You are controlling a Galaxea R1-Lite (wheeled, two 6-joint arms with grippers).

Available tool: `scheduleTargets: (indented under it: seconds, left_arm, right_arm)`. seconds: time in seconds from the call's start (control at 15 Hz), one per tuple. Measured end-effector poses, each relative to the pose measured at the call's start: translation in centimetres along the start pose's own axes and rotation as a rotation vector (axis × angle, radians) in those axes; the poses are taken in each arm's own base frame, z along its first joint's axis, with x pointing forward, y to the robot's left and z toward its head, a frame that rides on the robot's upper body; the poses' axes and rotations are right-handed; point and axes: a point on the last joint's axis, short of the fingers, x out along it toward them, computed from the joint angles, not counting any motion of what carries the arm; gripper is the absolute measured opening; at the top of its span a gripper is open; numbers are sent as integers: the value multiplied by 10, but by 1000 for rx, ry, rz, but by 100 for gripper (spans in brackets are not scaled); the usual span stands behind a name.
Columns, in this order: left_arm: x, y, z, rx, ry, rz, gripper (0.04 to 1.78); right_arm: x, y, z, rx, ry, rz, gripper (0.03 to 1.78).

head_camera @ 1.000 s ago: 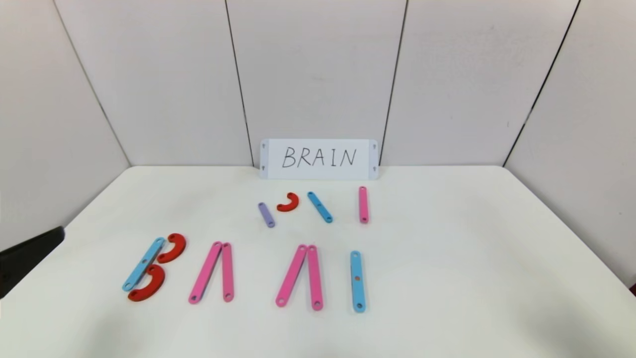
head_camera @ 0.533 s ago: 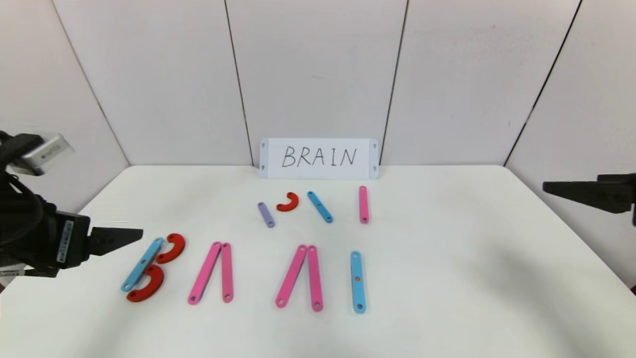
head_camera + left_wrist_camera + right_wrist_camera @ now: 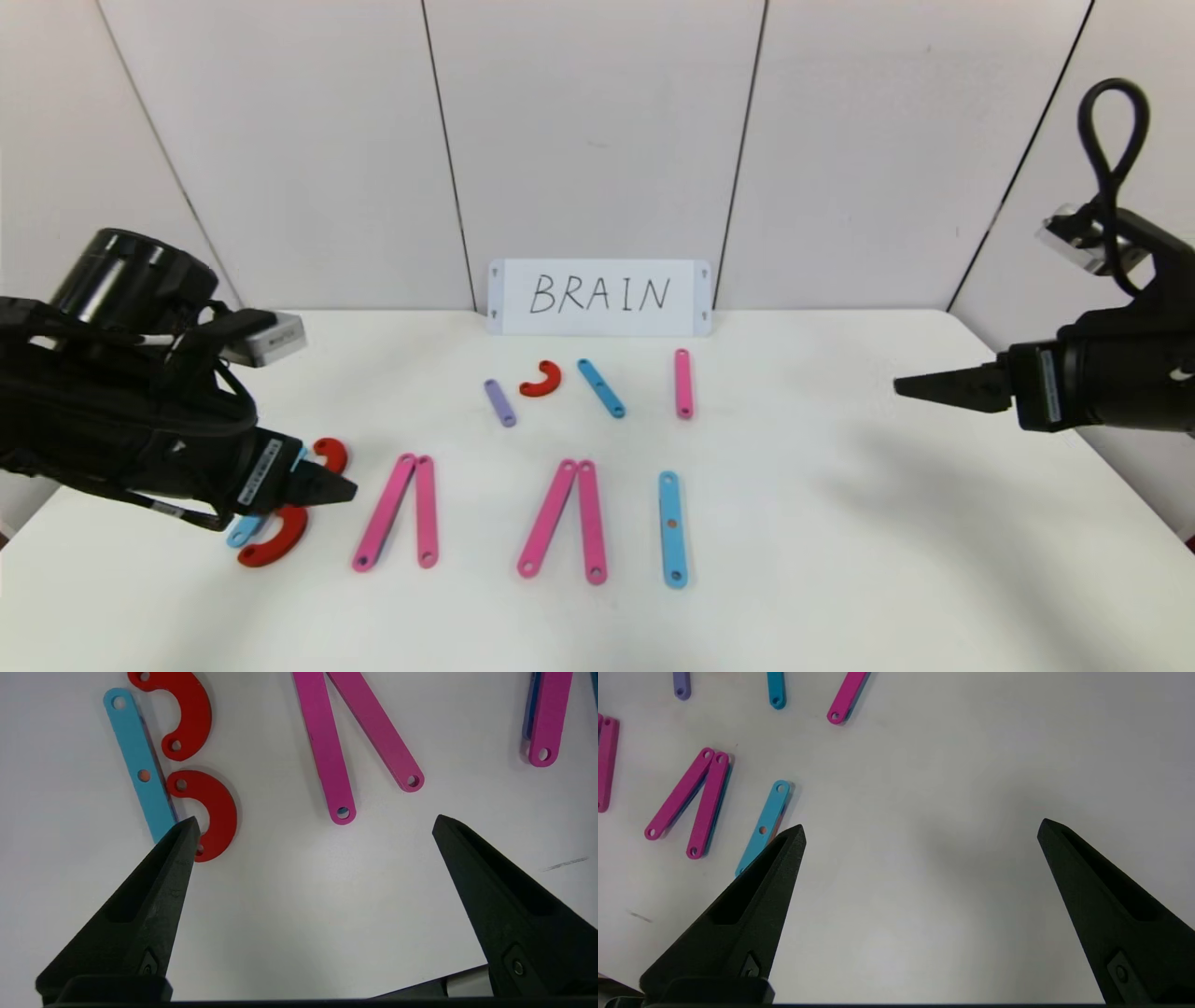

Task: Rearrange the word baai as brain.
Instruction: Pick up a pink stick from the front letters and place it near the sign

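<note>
The word baai lies along the table's front. Its B, a blue strip (image 3: 140, 765) with two red curves (image 3: 215, 807), is at the left and partly hidden in the head view by my left gripper (image 3: 345, 487). That gripper (image 3: 314, 821) hovers open and empty well above the B. Two pink A pairs (image 3: 385, 511) (image 3: 547, 515) and a blue I strip (image 3: 672, 528) follow to the right. My right gripper (image 3: 901, 385) (image 3: 920, 826) hangs open and empty over bare table at the right, apart from the blue I strip (image 3: 766, 821).
A white card (image 3: 598, 297) reading BRAIN stands against the back wall. In front of it lie a purple strip (image 3: 500, 403), a red curve (image 3: 541, 380), a blue strip (image 3: 600, 388) and a pink strip (image 3: 682, 384). The white table (image 3: 840, 579) is walled on three sides.
Both arms have swung in from the sides. The left gripper has come forward over the B, and the right has reached in over the table's right side. The pieces have not moved.
</note>
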Motion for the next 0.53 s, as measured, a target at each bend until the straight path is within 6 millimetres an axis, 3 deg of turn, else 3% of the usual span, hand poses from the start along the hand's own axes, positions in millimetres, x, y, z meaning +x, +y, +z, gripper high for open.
scheduleTargets:
  seconds: [0.2,0.53]
  left_arm:
    - [24,-1,1,-1,61,-13,174]
    - [53,0,4,-39,114,-5,174]
  right_arm:
    - [16,1,-4,0,55,15,174]
    - [25,3,-8,-4,89,23,174]
